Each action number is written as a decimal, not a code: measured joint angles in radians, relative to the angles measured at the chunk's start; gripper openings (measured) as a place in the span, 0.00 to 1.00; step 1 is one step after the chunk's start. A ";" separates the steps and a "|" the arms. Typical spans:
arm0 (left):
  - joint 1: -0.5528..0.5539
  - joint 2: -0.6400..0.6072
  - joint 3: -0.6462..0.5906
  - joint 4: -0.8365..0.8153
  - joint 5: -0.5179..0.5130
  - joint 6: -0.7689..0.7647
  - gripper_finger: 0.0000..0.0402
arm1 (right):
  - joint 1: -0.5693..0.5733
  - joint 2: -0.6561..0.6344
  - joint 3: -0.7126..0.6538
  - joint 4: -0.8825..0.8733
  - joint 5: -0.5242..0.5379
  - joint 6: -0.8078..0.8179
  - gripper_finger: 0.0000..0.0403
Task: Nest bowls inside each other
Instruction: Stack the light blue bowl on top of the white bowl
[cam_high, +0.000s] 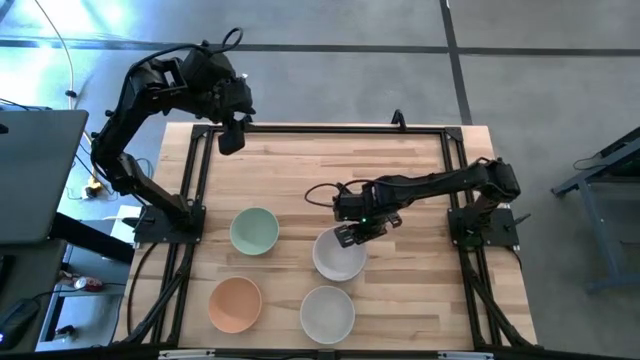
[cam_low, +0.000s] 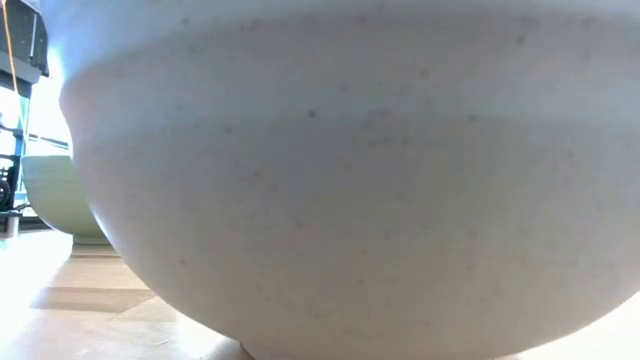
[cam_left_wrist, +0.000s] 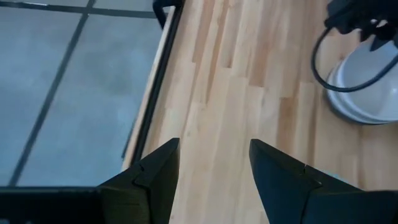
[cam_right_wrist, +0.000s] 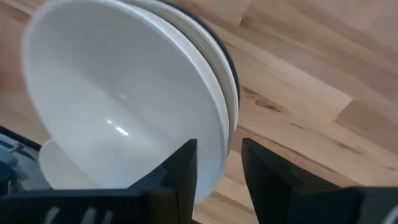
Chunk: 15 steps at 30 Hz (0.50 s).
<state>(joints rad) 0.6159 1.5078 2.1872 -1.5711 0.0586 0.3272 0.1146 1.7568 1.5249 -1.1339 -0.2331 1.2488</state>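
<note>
**Ana:** Filling the low view is the pale grey bowl (cam_low: 340, 170), sitting alone on the counter (cam_high: 400, 180) just beside the white stack (cam_high: 339, 260). Is that the one to go for?

**Ben:** I'd judge so, but first the right end effector (cam_high: 350, 235) is needing to get clear. It is hanging over the stack's rim with its fingers parted, one inside the top white bowl and one outside, gripping nothing that I can see.

**Ana:** So the stack is sitting on the counter on its own?

**Ben:** It is looking that way. The wrist view is showing white bowls nested together, with a black bowl (cam_right_wrist: 229, 65) peeking out as a dark rim underneath.

**Ana:** What is making this step go well?

**Ben:** Lifting straight up off the stack, I'd say. The inner finger is sitting close to the wall, so any sideways drag is risking tipping the top bowl or skewing the nest.

**Ana:** And the others?

**Ben:** The mint bowl (cam_high: 254, 230) is resting near the stack on its left-arm side, and the peach bowl (cam_high: 235, 304) is lying further from the stack, beside the pale grey one.

**Ana:** Is the left end effector (cam_left_wrist: 214, 144) helping?

**Ben:** No, it is waiting with its fingers partly open, well apart from the stack, above bare wood near the counter's corner. It is looking better placed for the mint bowl.
</note>
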 joint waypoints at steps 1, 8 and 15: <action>-0.001 0.000 0.000 0.000 0.013 -0.005 0.46 | 0.003 -0.012 0.000 0.003 0.015 0.000 0.29; -0.042 -0.004 -0.087 0.001 0.006 -0.063 0.46 | 0.037 -0.119 0.001 0.012 0.133 -0.002 0.29; -0.099 -0.052 -0.410 0.003 -0.050 -0.110 0.46 | 0.097 -0.232 0.001 0.078 0.293 -0.094 0.30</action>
<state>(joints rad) 0.5174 1.4562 1.7771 -1.5679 0.0091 0.2172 0.2117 1.5249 1.5257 -1.0561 0.0596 1.1551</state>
